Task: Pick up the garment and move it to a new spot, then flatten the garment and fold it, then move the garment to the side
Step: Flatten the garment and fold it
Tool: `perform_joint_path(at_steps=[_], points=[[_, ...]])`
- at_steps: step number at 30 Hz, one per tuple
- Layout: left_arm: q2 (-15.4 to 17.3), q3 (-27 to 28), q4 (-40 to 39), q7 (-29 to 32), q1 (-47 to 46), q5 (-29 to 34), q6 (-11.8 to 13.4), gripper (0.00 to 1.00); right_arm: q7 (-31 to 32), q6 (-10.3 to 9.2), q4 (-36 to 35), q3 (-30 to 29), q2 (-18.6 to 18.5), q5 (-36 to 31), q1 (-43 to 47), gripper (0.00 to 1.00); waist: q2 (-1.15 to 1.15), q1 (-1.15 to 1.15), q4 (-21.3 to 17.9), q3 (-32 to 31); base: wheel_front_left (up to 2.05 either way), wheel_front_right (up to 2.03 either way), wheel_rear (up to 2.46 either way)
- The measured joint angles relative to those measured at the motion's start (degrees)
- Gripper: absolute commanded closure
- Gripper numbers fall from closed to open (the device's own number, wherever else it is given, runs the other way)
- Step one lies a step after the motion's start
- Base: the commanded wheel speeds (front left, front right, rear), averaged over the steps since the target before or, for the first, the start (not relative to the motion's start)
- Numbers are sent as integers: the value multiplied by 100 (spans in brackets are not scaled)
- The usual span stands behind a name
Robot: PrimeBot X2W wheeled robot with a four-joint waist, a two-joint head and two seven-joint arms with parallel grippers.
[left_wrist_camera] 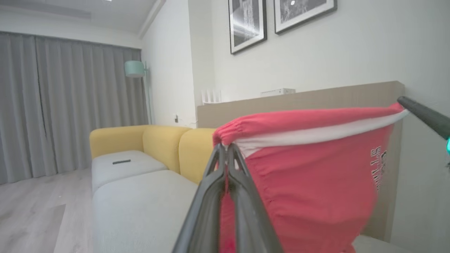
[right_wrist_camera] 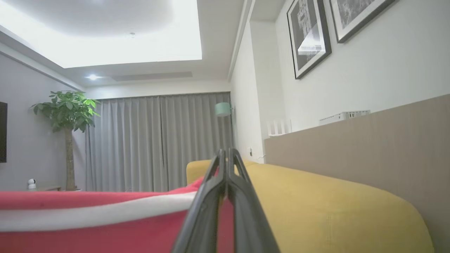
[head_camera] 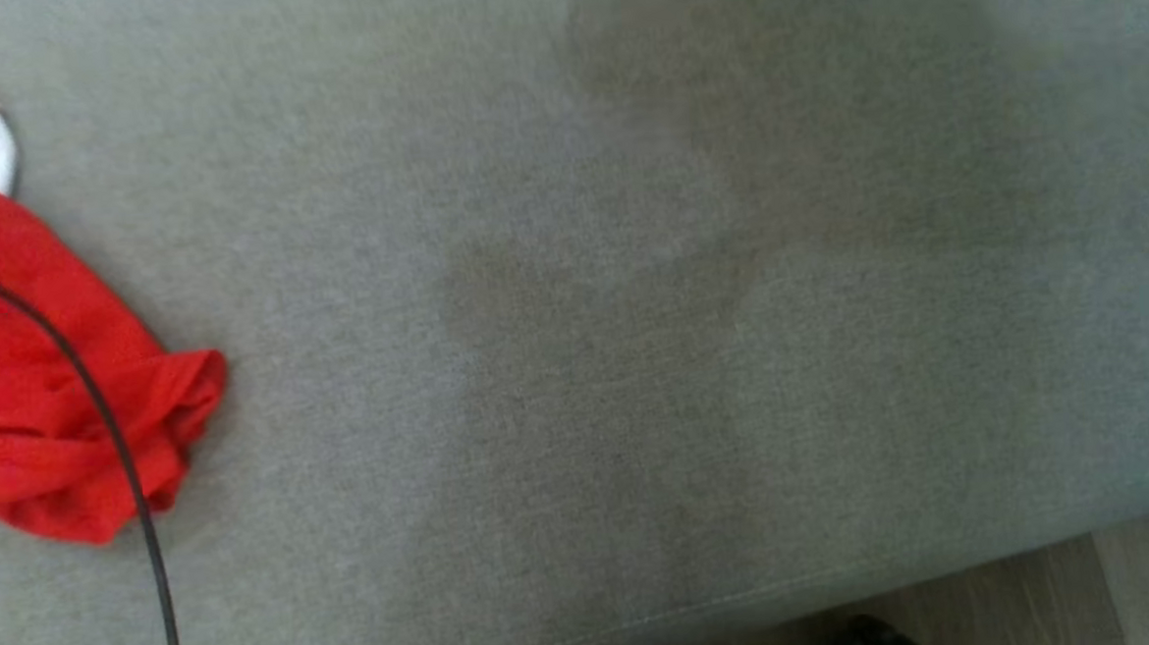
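A yellow-backed sofa with pale grey seat cushions (left_wrist_camera: pixel 140 196) stands against a light wooden panel (left_wrist_camera: pixel 299 102), below a white wall (left_wrist_camera: pixel 351 52) hung with black-framed pictures (left_wrist_camera: pixel 248 24). Grey floor-length curtains (left_wrist_camera: pixel 70 105) meet a pale wood floor (left_wrist_camera: pixel 31 211).

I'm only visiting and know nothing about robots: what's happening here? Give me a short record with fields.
Garment: red garment with a white band, hanging stretched between both grippers
Left gripper: shut on one end of the band
Right gripper: shut on the other end
Below: grey sofa seat
Behind: yellow backrest
Stage: held up, not yet flattened or folded
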Motion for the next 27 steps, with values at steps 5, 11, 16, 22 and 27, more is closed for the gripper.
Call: perform_joint_path(at_steps=[5,11,16,22,27], points=[[-158,-481,662,-658,-460,-443,1,100,-721,1,1145,-248,-1,-75,-449,100,0,-1,-56,367,0,0,0],[-183,-1366,826,-903,315,-951,1,100,-889,0,2254,302,-116,5,339,100,0,-2,17,465,0,0,0],[-88,-1761,600,-911,1402,-1341,2,100,-856,0,2941,923,-344,43,1001,100,0,-3,76,401,0,0,0],[220,-2057,87,-936,2611,-1177,2,100,-591,1,3177,2003,-746,679,1865,100,0,-3,130,55,0,0,0],[278,-2423,-136,-935,3405,-1134,1,100,-260,1,2856,2725,-1200,1334,2516,100,0,-4,156,-328,0,0,0]])
